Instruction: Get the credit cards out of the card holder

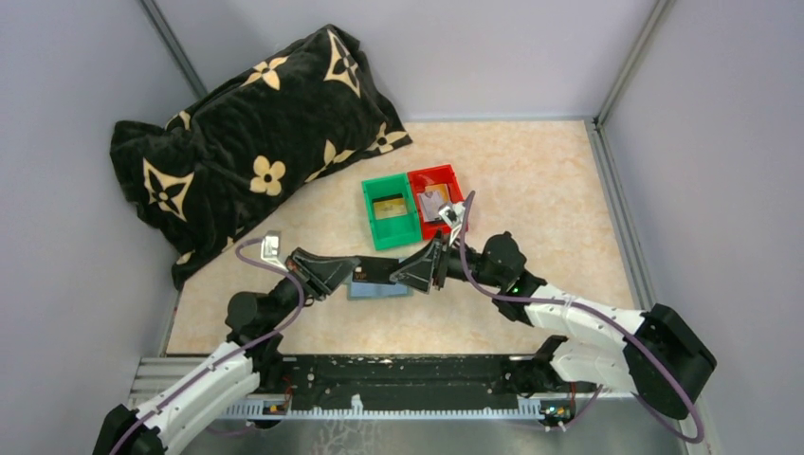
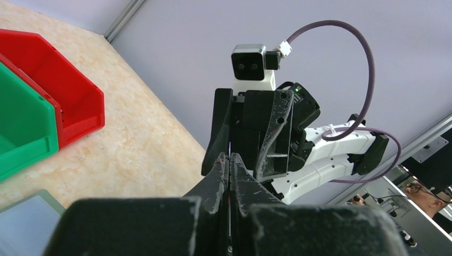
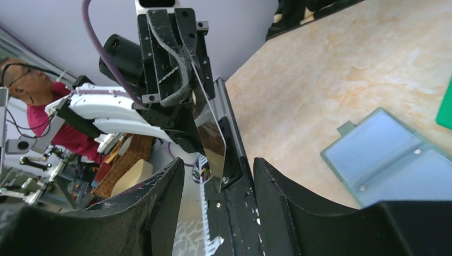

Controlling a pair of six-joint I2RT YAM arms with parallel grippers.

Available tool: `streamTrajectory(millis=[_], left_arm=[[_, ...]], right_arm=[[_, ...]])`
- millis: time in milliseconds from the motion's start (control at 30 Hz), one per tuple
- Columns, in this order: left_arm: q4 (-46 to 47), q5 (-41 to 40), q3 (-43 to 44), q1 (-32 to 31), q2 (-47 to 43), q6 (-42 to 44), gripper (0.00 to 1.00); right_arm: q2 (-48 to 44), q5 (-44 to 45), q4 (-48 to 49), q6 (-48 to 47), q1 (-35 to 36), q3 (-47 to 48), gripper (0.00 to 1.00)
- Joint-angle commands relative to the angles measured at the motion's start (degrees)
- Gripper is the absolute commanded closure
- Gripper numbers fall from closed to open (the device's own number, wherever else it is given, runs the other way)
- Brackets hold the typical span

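Observation:
My left gripper [image 1: 353, 270] is shut on a dark, glossy credit card [image 3: 211, 136] and holds it on edge above the table. In the left wrist view the card shows only as a thin line [image 2: 230, 152] between the closed fingers. My right gripper [image 3: 218, 166] is open, and the card's free end hangs between its two fingers without touching them. The card holder [image 1: 379, 291], a grey-green wallet, lies open and flat on the table below both grippers; it also shows in the right wrist view [image 3: 392, 157]. A gold card [image 1: 389, 208] lies in the green bin [image 1: 368, 213].
A red bin [image 1: 455, 180] with something in it stands right of the green bin. A large black pillow [image 1: 246, 133] with a tan flower pattern fills the far left. Grey walls close in the table.

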Motion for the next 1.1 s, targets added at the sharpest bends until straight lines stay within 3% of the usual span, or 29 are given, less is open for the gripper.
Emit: streamTrajectory(millis=[0, 200, 233, 267, 367, 467, 633, 800, 900, 1067], left_arm=[[3.4, -1.0, -0.5, -0.1, 0.8, 0.1, 1.00], [3.0, -1.9, -0.5, -0.1, 1.0, 0.1, 1.00], [2.1, -2.3, -0.5, -0.1, 0.6, 0.4, 1.00], [0.8, -2.8, -0.3, -0.1, 0.1, 1.0, 0.94], [-9.0, -5.6, 1.1, -0.1, -4.1, 4.3, 0.58], [-25.2, -11.3, 4.0, -0.1, -10.5, 7.8, 0.38], [-43.9, -18.1, 7.6, -0.1, -19.4, 12.5, 0.35], [-51.5, -19.1, 9.4, -0.1, -21.4, 13.8, 0.35], [-52.2, -18.4, 9.6, -0.1, -21.5, 13.8, 0.35], [-52.5, -19.3, 9.5, 0.0, -21.5, 14.6, 0.35]], right_arm=[[2.2, 0.0, 8.0, 1.2, 2.6, 0.2, 0.54], [3.0, 0.5, 7.5, 0.7, 2.7, 1.3, 0.99], [2.7, 0.9, 5.9, 0.0, 2.7, 2.0, 1.00], [2.6, 1.4, 3.8, -0.8, 2.5, 3.0, 1.00], [2.3, 1.7, -3.9, -2.9, -0.1, 6.7, 1.00], [3.2, -0.5, -11.2, -5.0, -5.9, 11.4, 1.00], [9.9, -1.2, -32.6, -17.7, -13.1, 26.6, 1.00], [24.5, 5.5, -53.2, -25.9, -15.5, 44.8, 1.00], [32.0, 6.9, -59.0, -27.6, -15.6, 53.4, 1.00], [42.6, 5.8, -62.0, -27.9, -15.5, 59.6, 1.00]])
